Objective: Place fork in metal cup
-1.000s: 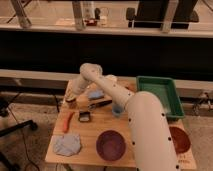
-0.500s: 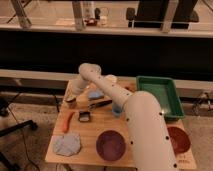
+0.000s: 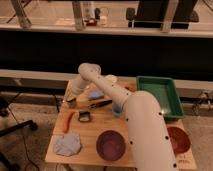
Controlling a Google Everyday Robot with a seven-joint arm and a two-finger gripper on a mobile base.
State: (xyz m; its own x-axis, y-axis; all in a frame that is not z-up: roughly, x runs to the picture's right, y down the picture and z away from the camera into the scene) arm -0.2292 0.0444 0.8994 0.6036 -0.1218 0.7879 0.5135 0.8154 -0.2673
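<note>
The metal cup [image 3: 85,117], short and grey with a dark inside, stands on the wooden table [image 3: 95,131] left of centre. A dark-handled utensil [image 3: 102,104], probably the fork, lies just behind and to the right of it. My gripper [image 3: 71,101] hangs from the white arm [image 3: 107,90] at the table's left edge. It is low over the surface, a little behind and left of the metal cup. I cannot see anything held in it.
An orange object [image 3: 67,121] lies left of the cup. A blue cloth [image 3: 67,144] and a purple bowl [image 3: 111,145] are in front. A light-blue cup [image 3: 117,109], a blue sponge [image 3: 96,94], a green tray [image 3: 160,95] and a brown plate [image 3: 178,139] are also there.
</note>
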